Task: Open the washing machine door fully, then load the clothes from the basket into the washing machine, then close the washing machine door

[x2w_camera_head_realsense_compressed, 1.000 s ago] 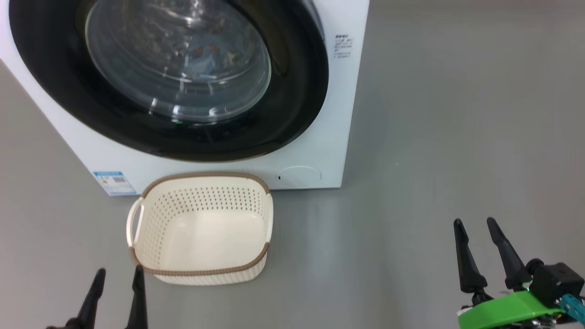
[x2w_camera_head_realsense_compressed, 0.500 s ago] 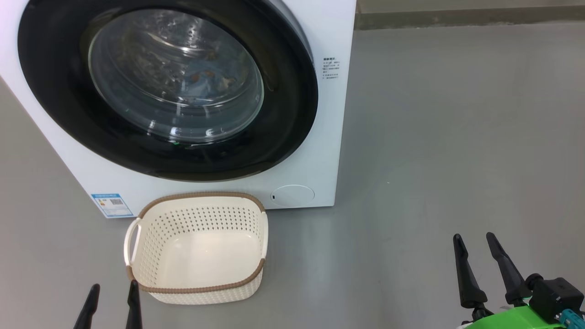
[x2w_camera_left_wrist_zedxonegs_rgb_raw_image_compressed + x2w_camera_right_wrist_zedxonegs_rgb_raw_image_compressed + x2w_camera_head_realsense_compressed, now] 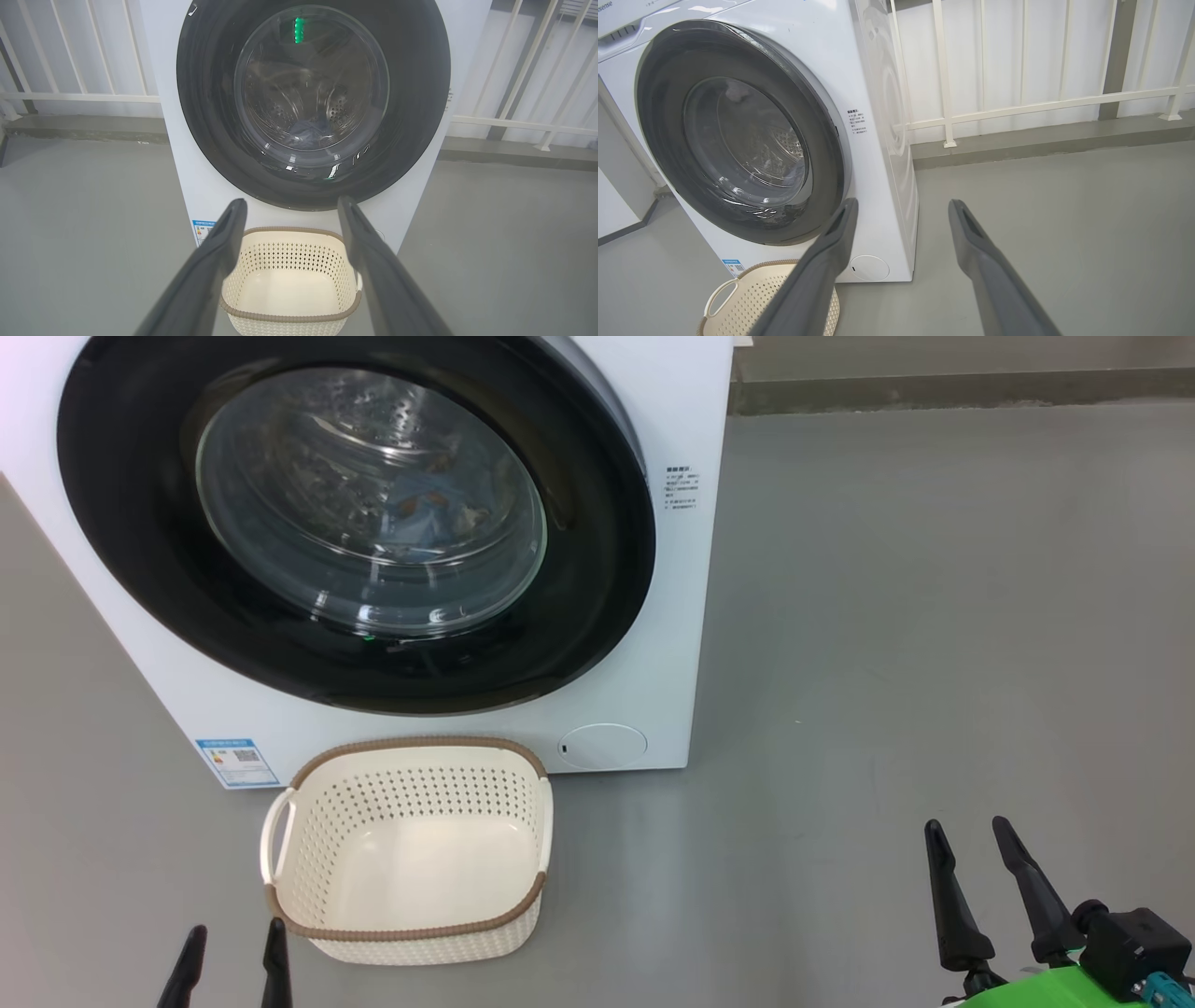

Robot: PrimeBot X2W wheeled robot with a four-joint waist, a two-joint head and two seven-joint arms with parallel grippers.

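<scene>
The white washing machine (image 3: 677, 616) faces me with the washing machine door (image 3: 602, 569) shut, its black rim flush against the front. Behind the glass lie the light-blue clothes (image 3: 420, 513), dim in the left wrist view (image 3: 306, 133). On the floor against the machine's foot stands the cream basket (image 3: 411, 744), with nothing in it. My left gripper (image 3: 234, 931) is open at the basket's near left corner, apart from it; in the left wrist view (image 3: 292, 202) its fingers frame the basket (image 3: 289, 230). My right gripper (image 3: 965, 825) hangs open over bare floor, far right of the machine (image 3: 878, 154).
A white railing (image 3: 1017, 102) on a low kerb (image 3: 934, 387) runs behind the machine. Grey floor (image 3: 887, 663) spreads to its right. A round filter cap (image 3: 602, 745) and a blue label (image 3: 233, 761) sit low on the front. Another white unit (image 3: 616, 196) stands to its left.
The head camera has moved, so machine and basket sit lower in the picture and the kerb has come into sight. Both grippers stay open and keep their places. The door stays shut.
</scene>
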